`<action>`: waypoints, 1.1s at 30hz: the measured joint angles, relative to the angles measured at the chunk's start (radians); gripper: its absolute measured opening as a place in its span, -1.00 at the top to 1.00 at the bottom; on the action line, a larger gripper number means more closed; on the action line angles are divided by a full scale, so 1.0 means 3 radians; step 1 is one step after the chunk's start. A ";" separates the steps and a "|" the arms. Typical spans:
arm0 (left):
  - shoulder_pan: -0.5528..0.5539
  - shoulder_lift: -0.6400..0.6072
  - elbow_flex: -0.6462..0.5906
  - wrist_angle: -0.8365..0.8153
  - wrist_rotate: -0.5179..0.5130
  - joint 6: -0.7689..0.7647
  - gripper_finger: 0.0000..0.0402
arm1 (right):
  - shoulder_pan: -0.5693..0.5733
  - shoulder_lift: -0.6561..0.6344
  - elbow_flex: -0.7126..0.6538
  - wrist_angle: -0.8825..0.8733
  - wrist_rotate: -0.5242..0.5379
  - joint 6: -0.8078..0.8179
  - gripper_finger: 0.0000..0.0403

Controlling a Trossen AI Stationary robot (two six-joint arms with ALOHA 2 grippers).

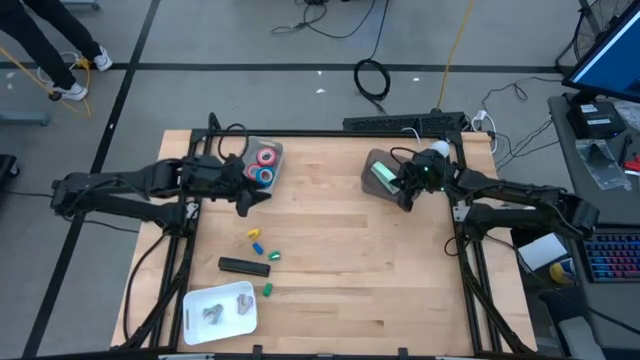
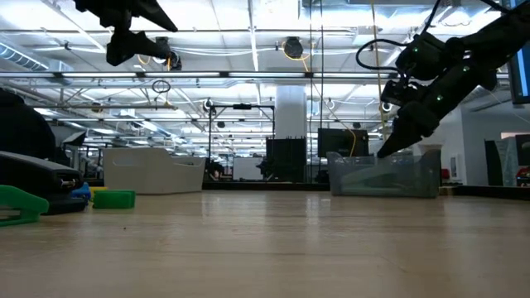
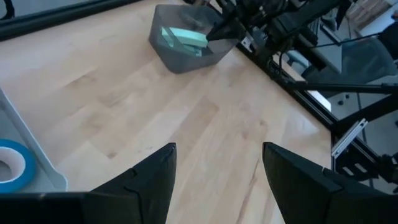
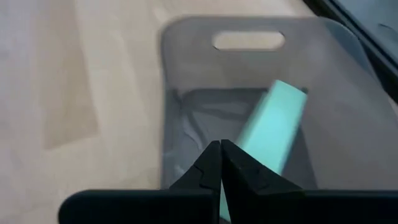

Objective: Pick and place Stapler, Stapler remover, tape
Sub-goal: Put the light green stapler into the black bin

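Observation:
A mint-green stapler (image 4: 273, 124) lies tilted inside a grey bin (image 1: 375, 165) at the table's far right. My right gripper (image 4: 221, 152) is shut, fingertips pointing down into that bin just in front of the stapler. My left gripper (image 3: 217, 155) is open and hovers above bare wood beside a clear container (image 1: 268, 150) that holds red and blue tape rolls (image 1: 264, 166); one blue roll (image 3: 11, 165) shows in the left wrist view. A black stapler (image 1: 244, 265) lies flat on the table. Metal stapler removers (image 1: 213, 314) lie in a white tray (image 1: 225, 293). My right gripper's shut fingertips (image 4: 211, 163) stand over the green stapler's lower part (image 4: 255, 146) from above, inside the bin. Whether they touch it cannot be told, since the fingers themselves cover that spot.
Small yellow (image 1: 254, 234), blue (image 1: 258, 246) and green (image 1: 267, 289) bits lie scattered between the black stapler and the table's middle. Bare wood fills the middle and near right. A black frame (image 1: 467, 250) borders the table. Cables and a power strip (image 1: 400, 123) lie beyond the far edge.

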 joint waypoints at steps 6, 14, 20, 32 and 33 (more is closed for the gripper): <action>0.0000 0.0092 0.0000 0.0045 0.0076 0.0009 -0.20 | 0.0001 0.0005 0.0005 -0.0048 -0.0129 0.0102 1.00; -0.0001 0.0092 0.0000 0.0048 0.0077 0.0025 -0.20 | 0.0001 0.0147 0.0003 -0.0165 -0.0107 0.0112 1.00; -0.0001 0.0091 0.0000 0.0051 0.0077 0.0022 -0.20 | 0.0000 0.0155 0.0003 -0.0165 0.0074 0.0113 1.00; 0.0000 0.0091 -0.0001 0.0119 0.0077 0.0015 -0.20 | -0.0001 0.0155 0.0002 -0.0163 0.0434 0.0090 1.00; 0.0000 0.0091 -0.0001 0.0144 0.0077 0.0015 -0.20 | -0.0001 0.0155 0.0002 -0.0163 0.0468 0.0089 1.00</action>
